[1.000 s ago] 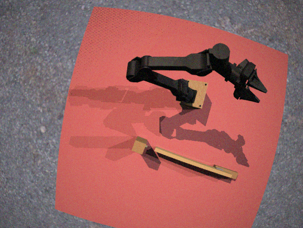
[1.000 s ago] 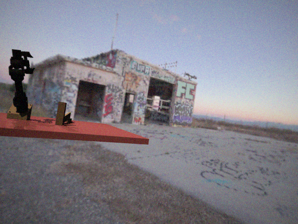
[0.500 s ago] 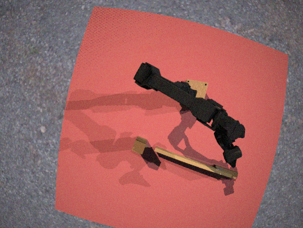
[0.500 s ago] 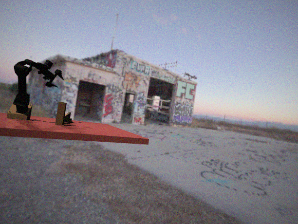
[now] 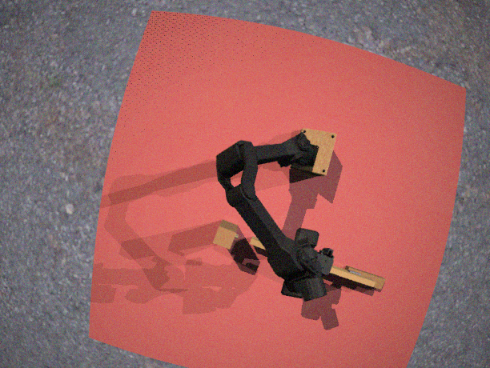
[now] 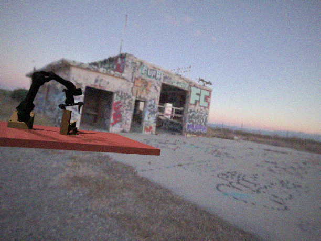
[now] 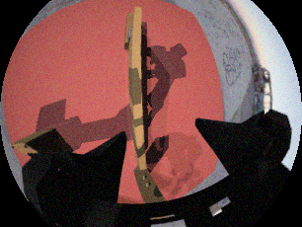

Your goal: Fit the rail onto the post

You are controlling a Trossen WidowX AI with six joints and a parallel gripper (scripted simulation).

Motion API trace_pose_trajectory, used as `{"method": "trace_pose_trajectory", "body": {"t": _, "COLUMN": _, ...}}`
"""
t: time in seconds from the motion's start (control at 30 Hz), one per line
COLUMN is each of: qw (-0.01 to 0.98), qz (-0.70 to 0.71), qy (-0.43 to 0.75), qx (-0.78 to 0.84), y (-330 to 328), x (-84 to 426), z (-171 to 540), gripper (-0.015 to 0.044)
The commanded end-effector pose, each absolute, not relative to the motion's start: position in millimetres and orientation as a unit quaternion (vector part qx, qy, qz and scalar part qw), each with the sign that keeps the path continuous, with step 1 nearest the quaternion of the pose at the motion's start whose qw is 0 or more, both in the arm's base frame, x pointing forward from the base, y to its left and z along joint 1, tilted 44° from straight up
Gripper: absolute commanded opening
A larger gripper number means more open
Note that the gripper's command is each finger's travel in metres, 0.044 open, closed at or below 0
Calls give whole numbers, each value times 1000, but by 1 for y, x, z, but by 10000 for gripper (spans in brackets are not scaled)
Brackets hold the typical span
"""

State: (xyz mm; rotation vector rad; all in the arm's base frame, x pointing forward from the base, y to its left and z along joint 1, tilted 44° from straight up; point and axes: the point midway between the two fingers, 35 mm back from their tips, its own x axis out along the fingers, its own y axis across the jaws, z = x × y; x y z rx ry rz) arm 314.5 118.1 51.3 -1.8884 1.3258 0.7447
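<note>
The rail (image 5: 348, 275) (image 7: 138, 94) is long, narrow and pale. Its far end is at the low footboard block (image 5: 380, 282) (image 7: 128, 37), and its near end slopes down toward the table. The post (image 5: 224, 237) (image 6: 64, 123) (image 7: 150, 191) stands upright, with a gap to the rail's near end in the top view. Two small pegs (image 7: 145, 178) show on its face in the wrist view. My gripper (image 7: 162, 128) (image 6: 71, 108) is open and empty, pointing down above the rail. The rail runs between the fingers in the wrist view, nearer the left one. The arm hides mid-rail in the top view.
The wooden robot base (image 5: 326, 154) (image 6: 19, 124) stands on the red table (image 5: 380, 180) (image 6: 105, 142), to one side of the rail. The arm arches over toward the rail and casts shadows across the table. The post rises higher than the rail beside it.
</note>
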Motion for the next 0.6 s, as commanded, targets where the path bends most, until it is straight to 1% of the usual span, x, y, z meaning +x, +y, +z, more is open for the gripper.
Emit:
{"method": "trace_pose_trajectory", "body": {"t": 0.0, "qw": 323, "qz": 258, "qy": 621, "qx": -666, "y": 54, "x": 316, "z": 46, "gripper": 440}}
{"method": "trace_pose_trajectory", "body": {"t": 0.1, "qw": 310, "qz": 250, "qy": 655, "qx": -642, "y": 38, "x": 309, "z": 40, "gripper": 440}}
{"method": "trace_pose_trajectory", "body": {"t": 0.57, "qw": 310, "qz": 250, "qy": 655, "qx": -642, "y": 29, "x": 310, "z": 29, "gripper": 440}}
